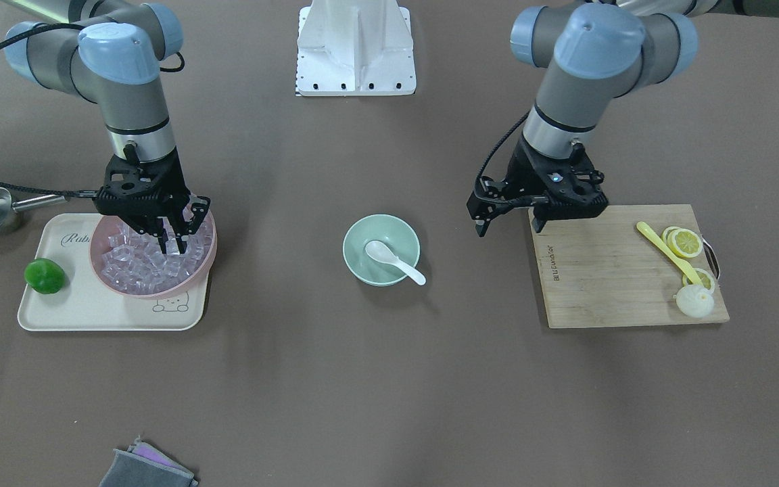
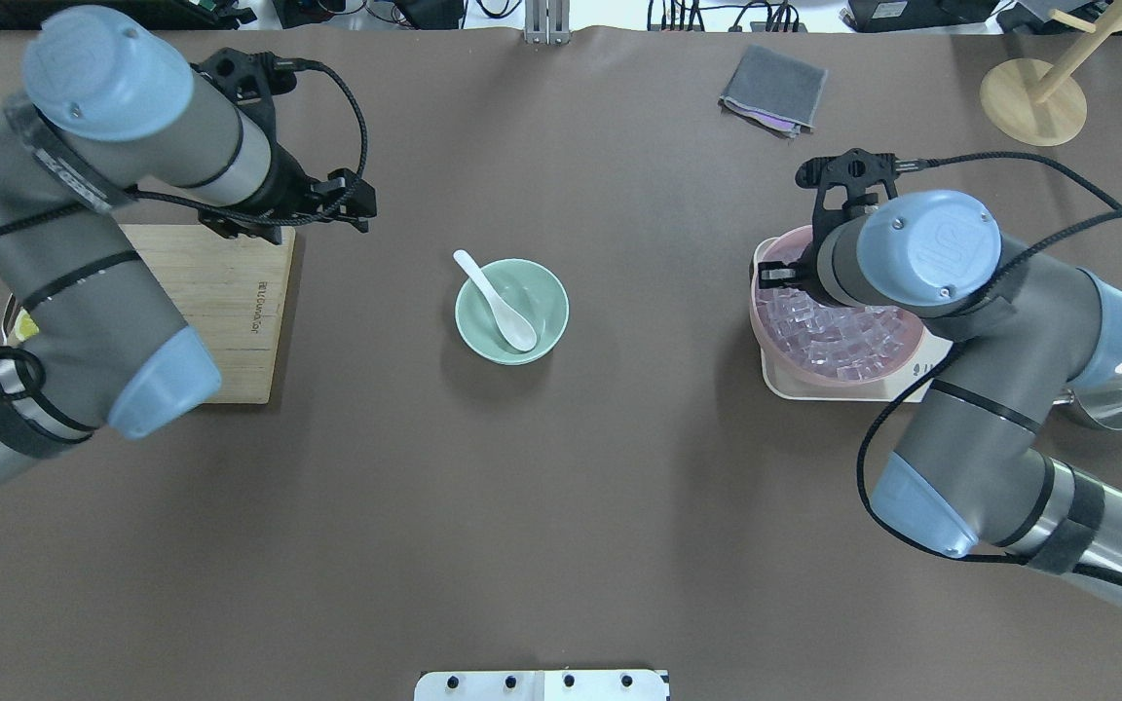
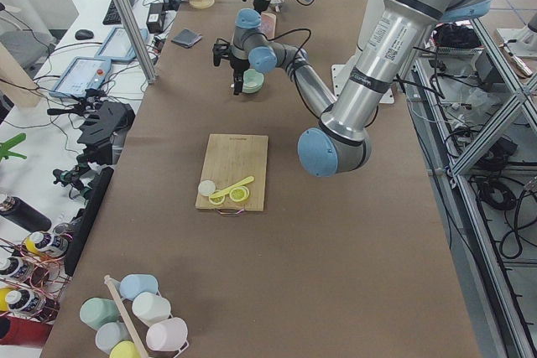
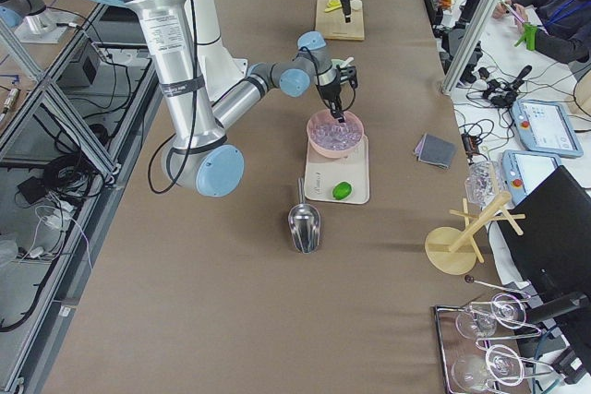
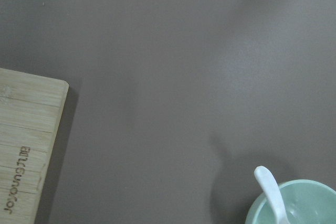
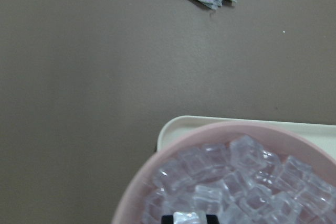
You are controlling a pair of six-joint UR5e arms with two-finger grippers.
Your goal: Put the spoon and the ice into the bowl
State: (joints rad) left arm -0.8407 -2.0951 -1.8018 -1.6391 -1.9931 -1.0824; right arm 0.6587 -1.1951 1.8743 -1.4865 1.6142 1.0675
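Jaws of the right gripper sunk into the large pink bowl of cubes, well to the robot's right of the small round mint-green bowl. Left gripper parked on that bowl's other side, empty (jaws wide open), probably keeping clear. Glossy white soup spoon already lying inside, handle over the rim. Pinched between the nearly closed right tips, seemingly for carrying over: one small clear ice cube.

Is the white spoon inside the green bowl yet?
Yes, it is in. The spoon has its scoop lying inside the bowl, and its handle leans out over the rim.
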